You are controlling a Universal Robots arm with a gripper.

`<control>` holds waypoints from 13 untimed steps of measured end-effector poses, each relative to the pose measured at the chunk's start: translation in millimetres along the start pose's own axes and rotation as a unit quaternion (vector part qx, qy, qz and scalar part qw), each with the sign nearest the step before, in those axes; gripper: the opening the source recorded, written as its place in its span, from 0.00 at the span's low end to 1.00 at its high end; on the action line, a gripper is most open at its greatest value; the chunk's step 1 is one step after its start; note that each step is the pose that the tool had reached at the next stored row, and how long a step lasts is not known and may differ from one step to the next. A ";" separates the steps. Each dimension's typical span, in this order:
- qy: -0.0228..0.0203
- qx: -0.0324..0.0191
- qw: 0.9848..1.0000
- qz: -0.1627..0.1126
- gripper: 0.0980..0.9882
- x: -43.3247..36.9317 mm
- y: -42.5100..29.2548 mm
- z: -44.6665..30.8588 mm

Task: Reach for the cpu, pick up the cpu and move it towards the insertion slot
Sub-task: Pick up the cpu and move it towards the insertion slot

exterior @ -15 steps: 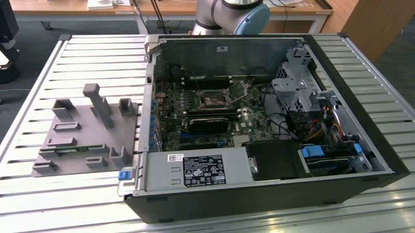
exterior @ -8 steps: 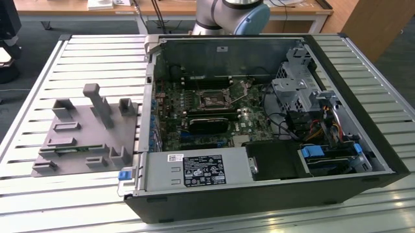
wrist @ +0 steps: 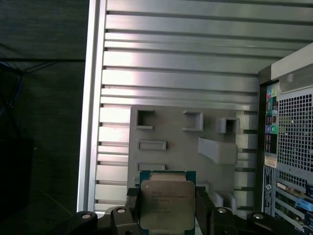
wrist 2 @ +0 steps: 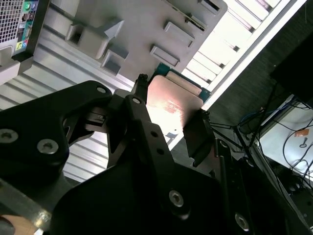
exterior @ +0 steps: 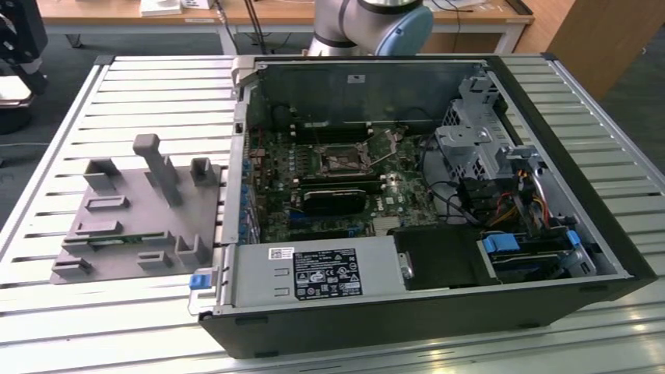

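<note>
The cpu (wrist: 167, 200) is a flat square chip with a silver top and a green rim. My gripper (wrist: 167, 210) is shut on it, one black finger (wrist: 131, 203) against each side. In the second wrist view the cpu (wrist 2: 172, 103) reflects light between the same fingers (wrist 2: 142, 105). It hangs well above the grey tray (wrist: 171, 142), over the tray's edge. The insertion slot (exterior: 340, 160) is a square socket with a metal frame and a thin lever, on the motherboard inside the open computer case (exterior: 416, 179).
The grey tray (exterior: 114, 234) with upright blocks and posts lies on the slatted metal table (exterior: 156, 93), at the exterior view's left of the case. A long black card (exterior: 332, 199) sits below the socket. The arm's base (exterior: 374, 23) stands behind the case.
</note>
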State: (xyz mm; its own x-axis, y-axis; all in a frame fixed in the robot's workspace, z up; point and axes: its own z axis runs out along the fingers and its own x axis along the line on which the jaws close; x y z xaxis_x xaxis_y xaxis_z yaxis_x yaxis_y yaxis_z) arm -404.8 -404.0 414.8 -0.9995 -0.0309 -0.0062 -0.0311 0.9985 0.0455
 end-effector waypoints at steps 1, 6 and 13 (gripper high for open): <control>0.000 0.000 1.000 0.000 0.50 -2.0 0.0 0.0; 0.000 0.000 1.000 0.000 0.50 -11.1 -0.4 0.0; 0.000 0.000 1.000 0.000 0.50 -22.8 -0.7 0.1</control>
State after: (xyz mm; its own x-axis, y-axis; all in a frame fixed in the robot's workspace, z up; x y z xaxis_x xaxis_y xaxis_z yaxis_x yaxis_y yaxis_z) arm -382.0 -404.0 414.8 -0.9995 -0.0309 -0.0061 -0.0311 0.9985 0.0454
